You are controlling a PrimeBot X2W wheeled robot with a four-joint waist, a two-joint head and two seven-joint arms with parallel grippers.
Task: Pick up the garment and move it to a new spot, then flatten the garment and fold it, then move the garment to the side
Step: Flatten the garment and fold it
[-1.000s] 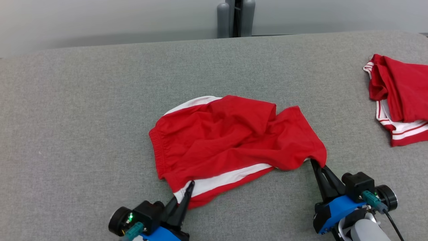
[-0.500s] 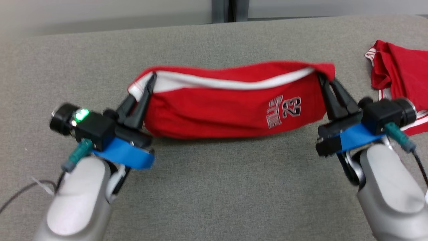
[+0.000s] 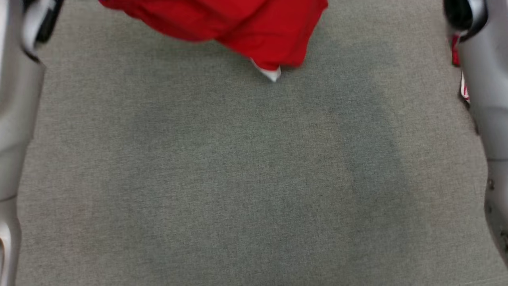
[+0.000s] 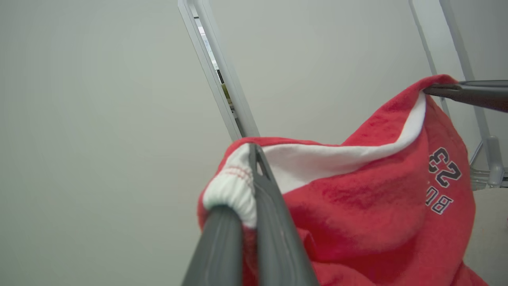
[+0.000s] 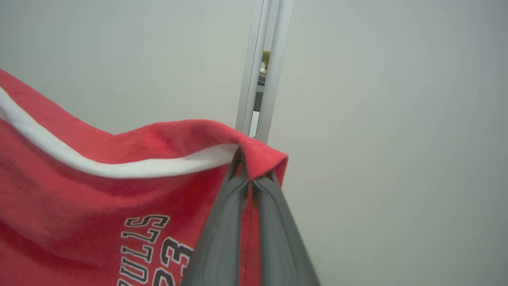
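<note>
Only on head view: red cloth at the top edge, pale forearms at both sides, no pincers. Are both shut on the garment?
Observer: Left one, yes. In the left wrist view the left pincer is clamped on a white ribbed corner of the red fabric garment.
Operator: Right one?
Observer: Also shut. The right pincer pinches a red fold at the top edge, where the white stripe ends.
Operator: Which face is toward the wrists?
Observer: The printed one. The dark-outlined number 23, with lettering beside it, faces the right wrist camera.
</note>
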